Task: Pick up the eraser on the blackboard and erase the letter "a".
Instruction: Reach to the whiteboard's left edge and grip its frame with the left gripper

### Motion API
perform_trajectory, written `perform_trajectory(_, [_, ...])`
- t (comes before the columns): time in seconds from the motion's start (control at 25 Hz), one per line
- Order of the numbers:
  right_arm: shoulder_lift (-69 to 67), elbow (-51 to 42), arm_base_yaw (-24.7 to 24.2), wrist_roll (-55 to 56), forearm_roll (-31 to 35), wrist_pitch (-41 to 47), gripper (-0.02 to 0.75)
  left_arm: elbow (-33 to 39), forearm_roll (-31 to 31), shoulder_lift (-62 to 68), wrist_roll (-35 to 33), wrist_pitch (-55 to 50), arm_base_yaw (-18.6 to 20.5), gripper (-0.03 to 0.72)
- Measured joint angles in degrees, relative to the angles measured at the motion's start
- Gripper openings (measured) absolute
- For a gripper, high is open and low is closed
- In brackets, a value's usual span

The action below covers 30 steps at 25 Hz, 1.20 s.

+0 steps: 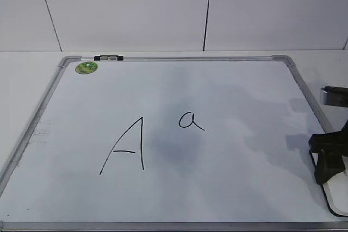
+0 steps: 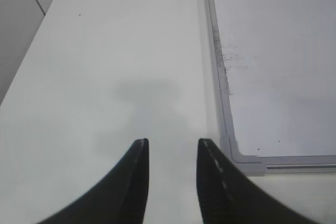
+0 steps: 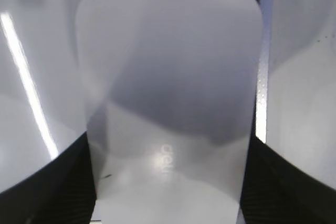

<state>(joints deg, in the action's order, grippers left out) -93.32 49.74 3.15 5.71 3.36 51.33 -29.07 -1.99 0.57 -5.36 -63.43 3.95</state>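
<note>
The blackboard is a white board with a silver frame, lying flat on the table. The small handwritten letter "a" is near its middle. The eraser, white with faint grey lettering, lies at the board's right edge. My right gripper is down over it, and in the right wrist view its two black fingers press against the eraser's long sides. My left gripper is open and empty over the bare table, left of the board's near-left corner.
A large capital "A" is drawn left of the small letter. A green sticker and a black-and-white clip sit at the board's far-left frame. A grey object shows at the right edge. A white wall stands behind the table.
</note>
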Motion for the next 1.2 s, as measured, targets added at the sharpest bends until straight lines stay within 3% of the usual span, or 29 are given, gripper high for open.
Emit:
perform_trajectory(0.64, [-0.09,1.21,0.10,1.02,-2.35,3.43,0.531,0.00,0.00,0.00,0.00,0.00,0.00,0.235])
perform_trajectory(1.08, [1.06,8.10,0.23,0.44,-0.42,9.10,0.531,0.00,0.00,0.00,0.00,0.00,0.00,0.235])
perform_trajectory(1.2, [1.16,10.96,2.48,-0.18,0.09,10.70,0.531,0.00,0.00,0.00,0.00,0.00,0.00,0.235])
